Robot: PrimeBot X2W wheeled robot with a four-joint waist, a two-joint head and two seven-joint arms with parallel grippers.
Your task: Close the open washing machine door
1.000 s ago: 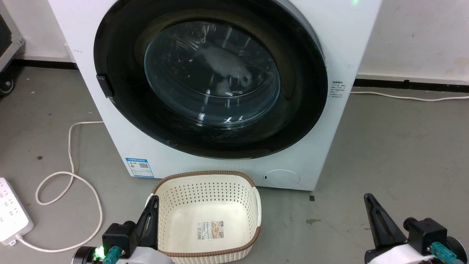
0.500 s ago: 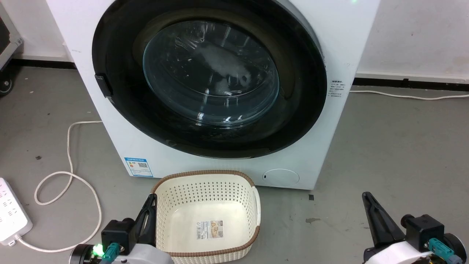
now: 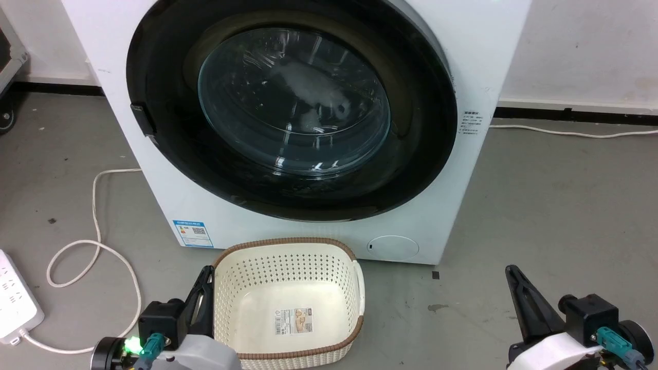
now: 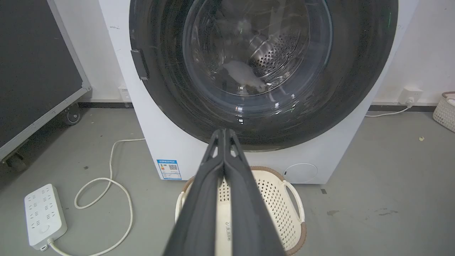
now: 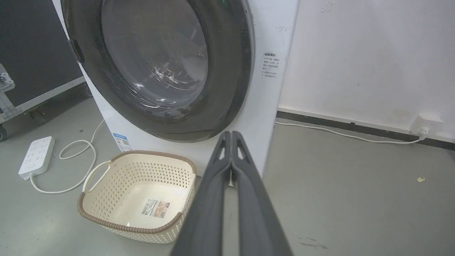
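**Door sits in the washer's front, both grippers clenched on nothing**

My left gripper (image 4: 223,133) has its two dark fingers pressed together along their length, with nothing between them. My right gripper (image 5: 231,134) is the same: tips meeting, nothing held. Both hang low over the grey floor (image 3: 540,205), fingers pointing toward the washing machine (image 3: 318,236).

The washing machine door (image 3: 293,103) is ahead of and above both grippers, apart from them. Its wide black rim lies in the round recess of the white front, and from the right wrist it looks flush with the panel. Through the bulging glass, straight past my left fingertips, I can see the perforated steel drum (image 4: 275,53). A small black catch (image 3: 143,119) sits on the rim's edge, up and to the left of my left gripper.

The cream basket (image 3: 288,246) stands on the floor between the grippers, just beside the left one on its right; I cannot tell whether the finger touches its rim. The right gripper is well apart from it. The blue label (image 3: 194,234) is just ahead of the left gripper. A white power strip (image 3: 15,303) and its looped cord (image 3: 97,205) lie off to that gripper's left.
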